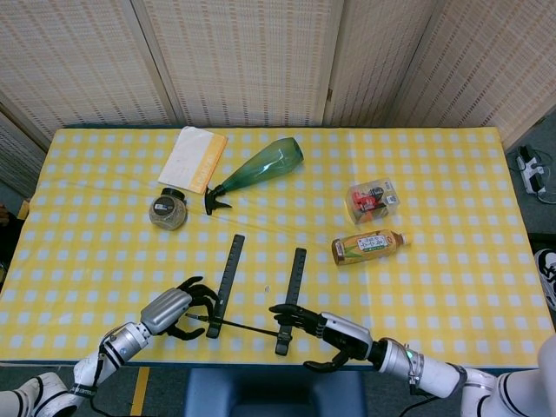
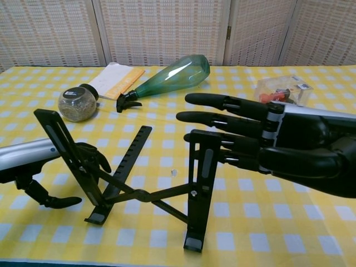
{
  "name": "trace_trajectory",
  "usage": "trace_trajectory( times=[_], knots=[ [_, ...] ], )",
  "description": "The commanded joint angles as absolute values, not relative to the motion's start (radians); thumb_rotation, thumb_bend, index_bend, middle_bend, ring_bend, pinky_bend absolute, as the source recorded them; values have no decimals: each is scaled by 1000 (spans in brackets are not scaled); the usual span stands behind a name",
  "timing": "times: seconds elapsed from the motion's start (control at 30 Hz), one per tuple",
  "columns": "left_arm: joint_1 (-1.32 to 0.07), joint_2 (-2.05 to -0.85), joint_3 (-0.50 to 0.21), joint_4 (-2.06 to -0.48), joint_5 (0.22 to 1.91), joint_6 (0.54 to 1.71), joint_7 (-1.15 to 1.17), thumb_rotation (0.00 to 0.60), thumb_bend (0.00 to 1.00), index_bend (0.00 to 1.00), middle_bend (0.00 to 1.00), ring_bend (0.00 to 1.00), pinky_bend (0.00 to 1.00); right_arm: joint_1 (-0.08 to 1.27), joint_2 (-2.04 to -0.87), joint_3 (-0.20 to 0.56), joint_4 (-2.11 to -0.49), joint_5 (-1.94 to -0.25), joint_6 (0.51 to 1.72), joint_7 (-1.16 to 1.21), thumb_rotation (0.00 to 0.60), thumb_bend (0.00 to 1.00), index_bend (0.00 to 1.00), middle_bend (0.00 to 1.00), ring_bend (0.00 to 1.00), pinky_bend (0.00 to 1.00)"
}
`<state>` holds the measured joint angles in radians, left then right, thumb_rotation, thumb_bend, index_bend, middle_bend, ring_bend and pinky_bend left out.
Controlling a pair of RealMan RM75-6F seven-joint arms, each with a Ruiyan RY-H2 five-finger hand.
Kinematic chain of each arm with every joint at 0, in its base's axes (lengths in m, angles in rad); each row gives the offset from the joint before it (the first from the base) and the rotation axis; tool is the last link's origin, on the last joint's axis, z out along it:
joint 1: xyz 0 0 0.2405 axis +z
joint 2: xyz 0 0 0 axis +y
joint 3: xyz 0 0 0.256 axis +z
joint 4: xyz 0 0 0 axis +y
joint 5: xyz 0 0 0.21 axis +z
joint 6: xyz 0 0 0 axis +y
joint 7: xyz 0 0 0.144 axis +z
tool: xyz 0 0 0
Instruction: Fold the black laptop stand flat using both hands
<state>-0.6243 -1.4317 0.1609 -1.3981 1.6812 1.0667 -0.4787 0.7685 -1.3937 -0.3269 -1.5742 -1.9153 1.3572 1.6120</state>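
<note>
Between both hands, the laptop stand [image 1: 257, 295] rails point away.

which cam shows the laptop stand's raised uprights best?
Chest view: the black laptop stand appears side-on, both uprights raised, cross-bars linking them, with the left hand and right hand at either side. The head view flattens it into two dark strips and a thin bar.
</note>
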Motion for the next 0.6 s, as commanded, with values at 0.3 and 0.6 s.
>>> trace_trajectory(
  times=[0.3,0.6],
  knots=[
    [-614,-1434,159,-1393,1678,1068,-468,600,386,531,300,215,0,771,-1400,-330,-1570,-1915,1350,1613,600,397,0,0,0,0],
    [-616,-1439,167,-1403,1696,1067,-476,600,426,598,344,250,0,771,-1401,-332,-1568,-1913,1346,1611,600,397,0,0,0,0]
  ],
)
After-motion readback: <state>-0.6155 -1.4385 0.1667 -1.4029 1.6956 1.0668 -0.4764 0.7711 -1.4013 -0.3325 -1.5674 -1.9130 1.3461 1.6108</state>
